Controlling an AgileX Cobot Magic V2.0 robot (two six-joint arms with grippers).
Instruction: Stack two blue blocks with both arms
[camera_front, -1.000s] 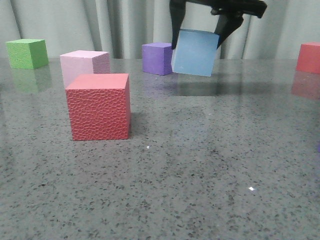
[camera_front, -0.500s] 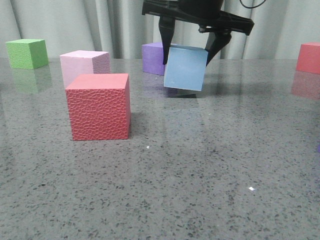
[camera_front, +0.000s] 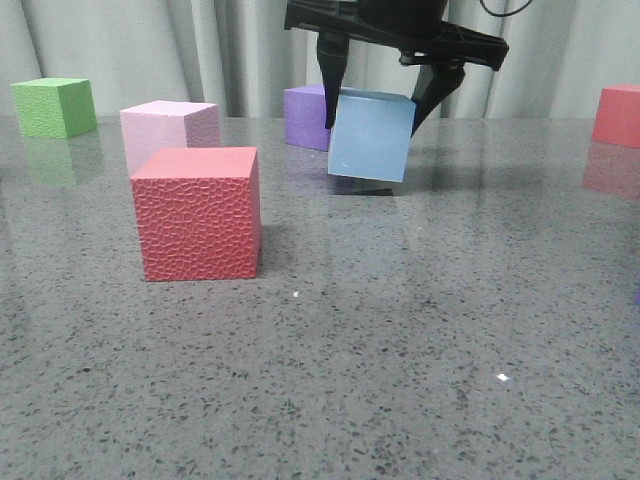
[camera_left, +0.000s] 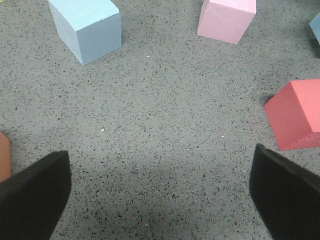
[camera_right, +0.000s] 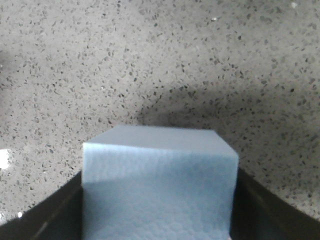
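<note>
My right gripper (camera_front: 378, 112) is starting to open around a pale blue block (camera_front: 371, 135) but still holds it tilted, low over the far middle of the table, with its lower edge close to the surface. In the right wrist view the block (camera_right: 159, 175) fills the space between the black fingers (camera_right: 60, 210). The other blue block (camera_left: 86, 27) sits on the table in the left wrist view, well ahead of my left gripper (camera_left: 159, 170), which is open and empty above bare table. That block does not show in the front view.
A red textured cube (camera_front: 200, 212) stands front left with a pale pink cube (camera_front: 170, 128) behind it. A green cube (camera_front: 55, 106) is far left, a purple cube (camera_front: 310, 116) is behind the held block, and another red cube (camera_front: 618, 115) is at the far right edge.
Over the last second my right gripper moved left and down with the blue block. In the last half second it has stayed still.
</note>
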